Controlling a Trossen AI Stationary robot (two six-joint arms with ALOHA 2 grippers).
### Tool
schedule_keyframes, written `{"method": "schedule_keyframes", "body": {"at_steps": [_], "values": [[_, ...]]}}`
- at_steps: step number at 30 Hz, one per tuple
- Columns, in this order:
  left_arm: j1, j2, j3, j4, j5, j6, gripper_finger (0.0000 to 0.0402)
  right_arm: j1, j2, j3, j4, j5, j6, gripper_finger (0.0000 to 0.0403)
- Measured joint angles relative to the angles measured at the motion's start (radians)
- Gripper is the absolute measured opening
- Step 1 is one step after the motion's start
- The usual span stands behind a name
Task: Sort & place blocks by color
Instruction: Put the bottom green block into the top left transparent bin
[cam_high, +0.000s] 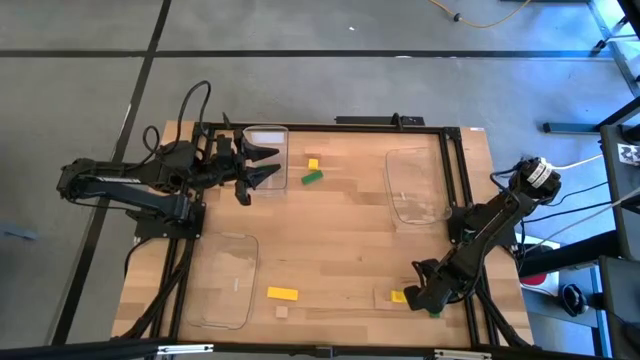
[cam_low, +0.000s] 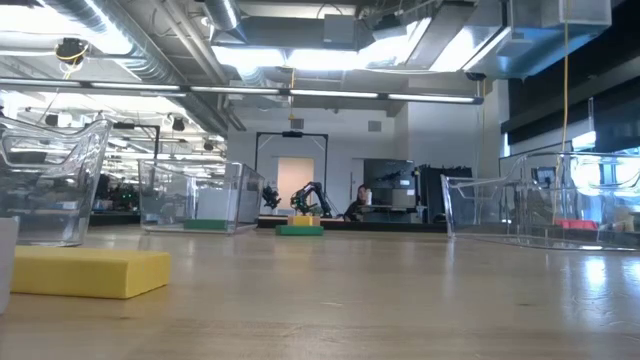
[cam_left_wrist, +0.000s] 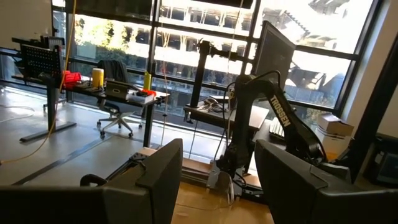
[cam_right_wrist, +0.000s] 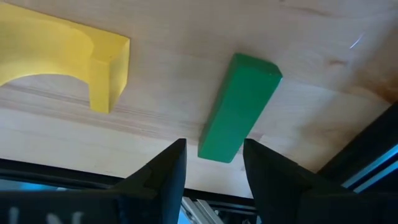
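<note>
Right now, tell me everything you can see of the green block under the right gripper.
The green block is a long, plain rectangular bar, matte bright green with clean edges, looking like painted wood. It lies flat on the wooden table near its front right corner, beside the dark frame rail. Nothing grips it: the right gripper hovers above one end with its fingers apart. An arched yellow block lies nearby, not touching it.
</note>
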Motion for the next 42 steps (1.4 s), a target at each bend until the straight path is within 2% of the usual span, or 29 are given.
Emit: {"method": "schedule_keyframes", "body": {"at_steps": [14, 25, 42], "values": [[0.0, 0.0, 0.0, 0.001, 0.0, 0.0, 0.0192, -0.003, 0.001, -0.006, -0.005, 0.001, 0.004, 0.0163], [0.0, 0.0, 0.0, 0.0, 0.0, 0.0, 0.0192, -0.003, 0.002, -0.006, -0.074, 0.001, 0.018, 0.0163], [0.0, 0.0, 0.0, 0.001, 0.0, 0.0, 0.0192, -0.007, 0.15, 0.0, -0.037, 0.001, -0.006, 0.0163]]}}
